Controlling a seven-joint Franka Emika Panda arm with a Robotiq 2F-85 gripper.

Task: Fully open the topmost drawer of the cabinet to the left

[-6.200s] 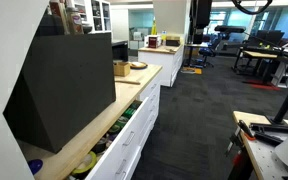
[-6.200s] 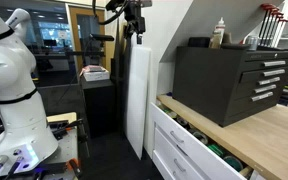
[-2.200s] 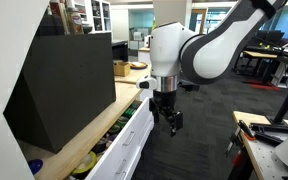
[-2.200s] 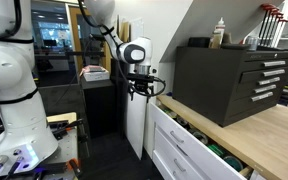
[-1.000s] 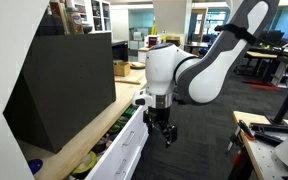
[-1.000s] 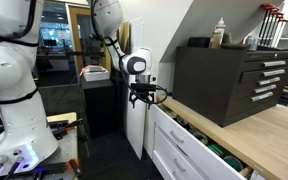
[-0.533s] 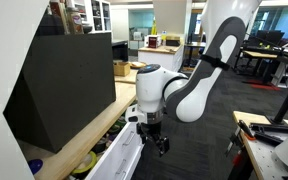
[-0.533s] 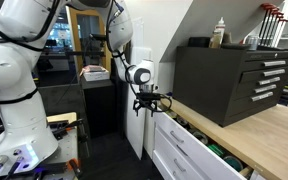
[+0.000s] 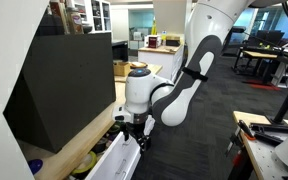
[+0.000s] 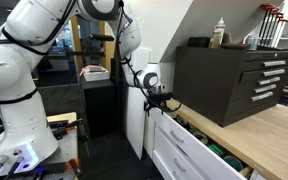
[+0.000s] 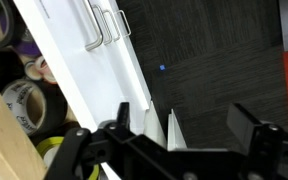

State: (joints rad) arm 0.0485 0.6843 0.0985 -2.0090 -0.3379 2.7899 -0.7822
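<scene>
The cabinet (image 9: pixel 152 84) is long, low and white, with a wood countertop (image 10: pixel 254 130). Its topmost drawer (image 9: pixel 112 160) stands partly open in both exterior views and shows colourful clutter (image 10: pixel 220 152). My gripper (image 9: pixel 134 132) hangs fingers down at the drawer's far end, right at its front edge (image 10: pixel 162 104). In the wrist view the white drawer front (image 11: pixel 79 65) runs diagonally, with tape rolls (image 11: pixel 22 98) in the tray to its left. My gripper (image 11: pixel 184 125) is open. One finger (image 11: pixel 124 114) is at the front panel and the other finger (image 11: pixel 250 126) is over the carpet.
A black tool chest (image 9: pixel 64 85) stands on the countertop (image 10: pixel 229 78). Metal handles (image 11: pixel 104 25) show on the lower drawer fronts. Dark carpet (image 9: pixel 209 115) lies beside the cabinet. A workbench with red tools (image 9: pixel 269 135) is across the aisle. A white robot body (image 10: pixel 9 90) stands nearby.
My arm has come down and moved closer along the cabinet, bringing the gripper from out over the aisle to the top drawer's front edge. The drawer stands as before.
</scene>
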